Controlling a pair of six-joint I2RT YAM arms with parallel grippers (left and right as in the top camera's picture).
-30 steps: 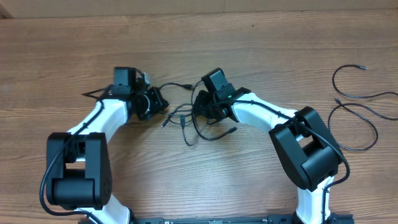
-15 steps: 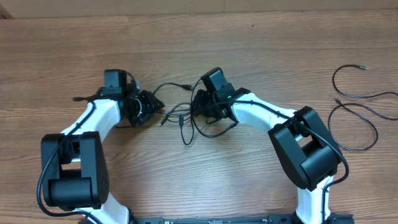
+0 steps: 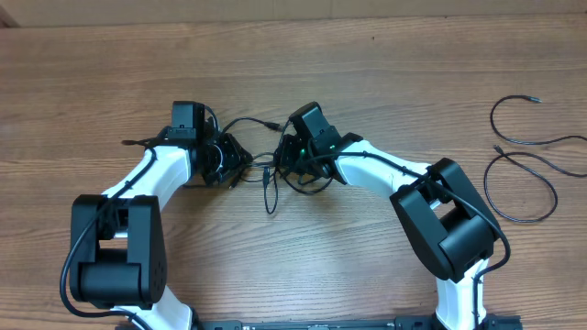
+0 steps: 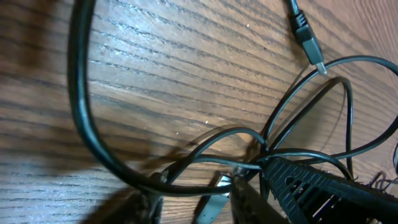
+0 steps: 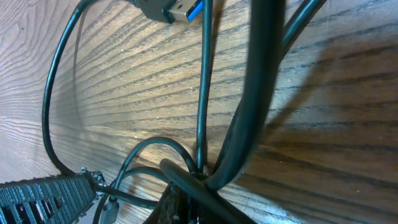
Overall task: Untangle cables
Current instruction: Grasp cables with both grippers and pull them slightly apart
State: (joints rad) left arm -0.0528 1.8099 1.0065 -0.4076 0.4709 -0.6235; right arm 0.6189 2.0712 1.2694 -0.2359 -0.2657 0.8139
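The tangled cables lie as a small black knot mid-table between my two grippers. My left gripper sits at the knot's left side. In the left wrist view its jaws stand apart, with one cable strand running across the gap and a metal plug tip lying between the fingers. My right gripper is at the knot's right side. In the right wrist view it is shut on several crossing strands. A blue-tongued USB plug lies ahead of it.
Two separate loose cables lie at the far right, one looped and one in a wider loop. The right gripper's ribbed finger shows close in the left wrist view. Bare wood table lies all around.
The left gripper let go and backed left, then came back right to the knot with its jaws apart. The right gripper stayed shut and shifted slightly left, drawing the loops tighter.
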